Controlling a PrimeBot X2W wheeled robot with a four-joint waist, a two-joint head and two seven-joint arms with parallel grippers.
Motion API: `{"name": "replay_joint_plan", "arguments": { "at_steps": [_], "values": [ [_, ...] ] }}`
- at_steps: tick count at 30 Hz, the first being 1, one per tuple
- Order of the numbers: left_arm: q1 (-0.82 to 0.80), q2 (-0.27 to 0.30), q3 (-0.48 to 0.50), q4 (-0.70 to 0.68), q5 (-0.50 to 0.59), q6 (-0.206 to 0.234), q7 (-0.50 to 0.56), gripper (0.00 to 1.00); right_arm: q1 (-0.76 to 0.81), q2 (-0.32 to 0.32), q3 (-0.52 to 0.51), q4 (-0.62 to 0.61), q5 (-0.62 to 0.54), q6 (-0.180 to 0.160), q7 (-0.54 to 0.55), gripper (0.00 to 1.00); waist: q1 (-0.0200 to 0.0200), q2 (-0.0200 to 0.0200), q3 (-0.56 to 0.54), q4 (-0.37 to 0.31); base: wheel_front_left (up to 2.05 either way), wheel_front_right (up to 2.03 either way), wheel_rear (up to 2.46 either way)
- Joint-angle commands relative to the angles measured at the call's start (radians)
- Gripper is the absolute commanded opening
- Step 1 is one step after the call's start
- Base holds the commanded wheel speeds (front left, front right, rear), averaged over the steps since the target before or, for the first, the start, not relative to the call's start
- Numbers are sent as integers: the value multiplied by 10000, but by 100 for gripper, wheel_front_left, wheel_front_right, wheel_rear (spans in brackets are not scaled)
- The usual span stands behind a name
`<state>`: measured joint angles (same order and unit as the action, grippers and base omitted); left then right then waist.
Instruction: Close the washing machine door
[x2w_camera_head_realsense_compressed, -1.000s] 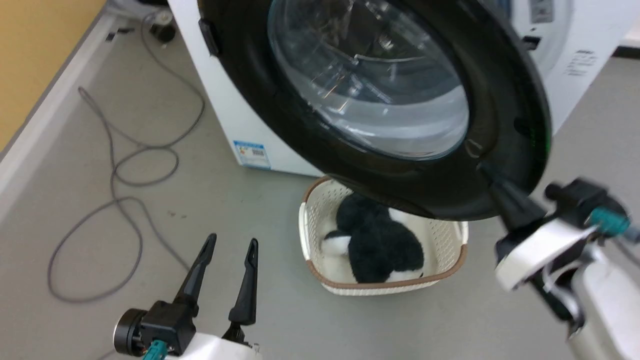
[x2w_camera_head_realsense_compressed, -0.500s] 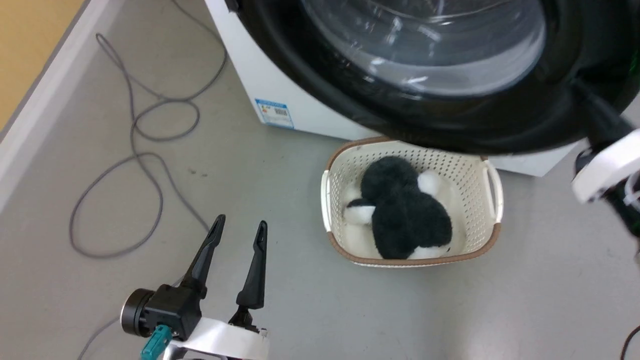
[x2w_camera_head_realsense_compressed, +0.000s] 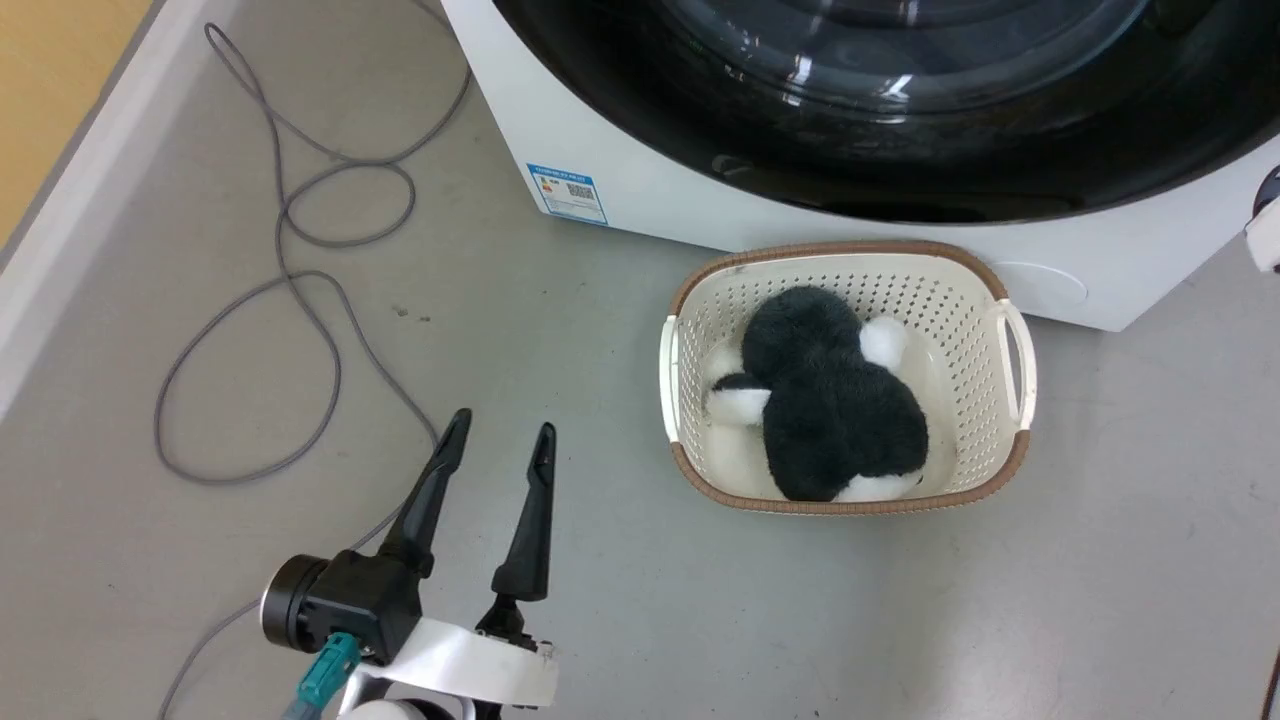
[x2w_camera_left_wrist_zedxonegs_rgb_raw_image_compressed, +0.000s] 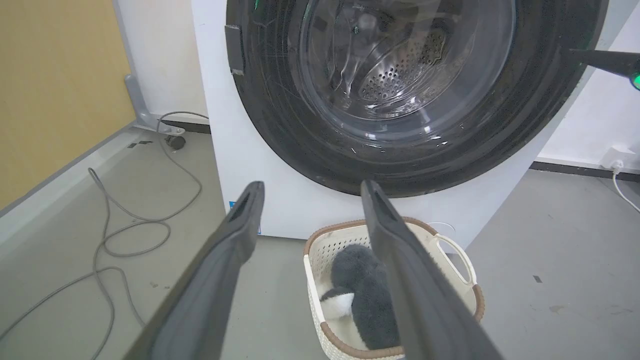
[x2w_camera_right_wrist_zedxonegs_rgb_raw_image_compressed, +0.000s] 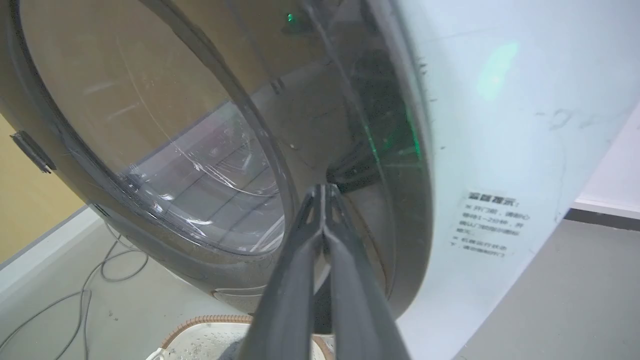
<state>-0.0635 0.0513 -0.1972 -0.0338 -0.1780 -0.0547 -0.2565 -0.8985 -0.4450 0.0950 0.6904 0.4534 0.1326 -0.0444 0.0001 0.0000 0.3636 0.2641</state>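
Grey floor (x2w_camera_head_realsense_compressed: 100, 600) lower left; right gripper (x2w_camera_right_wrist_zedxonegs_rgb_raw_image_compressed: 324, 191), pinched empty, pushes the washing machine door (x2w_camera_left_wrist_zedxonegs_rgb_raw_image_compressed: 280, 125); slipping tips risk leaving it unlatched; left gripper (x2w_camera_head_realsense_compressed: 503, 425) splayed

The door (x2w_camera_head_realsense_compressed: 900, 150) is glossy black around clear glass; a green glint lies on its rim in the right wrist view. The machine (x2w_camera_head_realsense_compressed: 620, 160) is white, its label (x2w_camera_head_realsense_compressed: 567, 193) blue and white, its drum (x2w_camera_left_wrist_zedxonegs_rgb_raw_image_compressed: 395, 75) steel, dotted with holes. The basket (x2w_camera_head_realsense_compressed: 940, 300) is cream, pierced in even rows, with a brown rim. The plush (x2w_camera_head_realsense_compressed: 830, 410) is black with white patches. Floor (x2w_camera_head_realsense_compressed: 560, 330) and cable (x2w_camera_head_realsense_compressed: 340, 244) are grey, the wall (x2w_camera_head_realsense_compressed: 50, 80) yellow. The left gripper (x2w_camera_head_realsense_compressed: 503, 422) is black, with a white cuff (x2w_camera_head_realsense_compressed: 470, 665) and teal plug (x2w_camera_head_realsense_compressed: 325, 680); the right gripper (x2w_camera_right_wrist_zedxonegs_rgb_raw_image_compressed: 324, 187) is dark grey.
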Motion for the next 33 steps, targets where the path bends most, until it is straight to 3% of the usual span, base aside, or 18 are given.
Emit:
{"name": "replay_joint_plan", "arguments": {
  "at_steps": [1,12,19,26,33],
  "values": [
    [-194,-10,-50,9,-23,57,-53,100,-345,-53,-119,192,-159,-19,-133,0,-1,0,53,17,0,0,0],
    [-86,-10,48,114,115,93,-53,100,-677,400,-193,967,-442,-19,-865,0,-1,0,-327,-249,0,0,0],
    [274,-10,305,237,234,28,-53,100,681,862,374,846,-114,-19,-1588,0,-1,0,-1571,-741,0,0,0],
    [952,-10,794,476,296,110,-53,100,3142,994,976,-804,-132,-19,-2071,0,-1,0,-3117,-1415,0,0,0],
    [1597,-10,1304,691,361,382,-53,100,5660,1668,306,-3129,-707,-19,-2145,0,-1,0,-4045,-2064,0,0,0]
  ]
}}
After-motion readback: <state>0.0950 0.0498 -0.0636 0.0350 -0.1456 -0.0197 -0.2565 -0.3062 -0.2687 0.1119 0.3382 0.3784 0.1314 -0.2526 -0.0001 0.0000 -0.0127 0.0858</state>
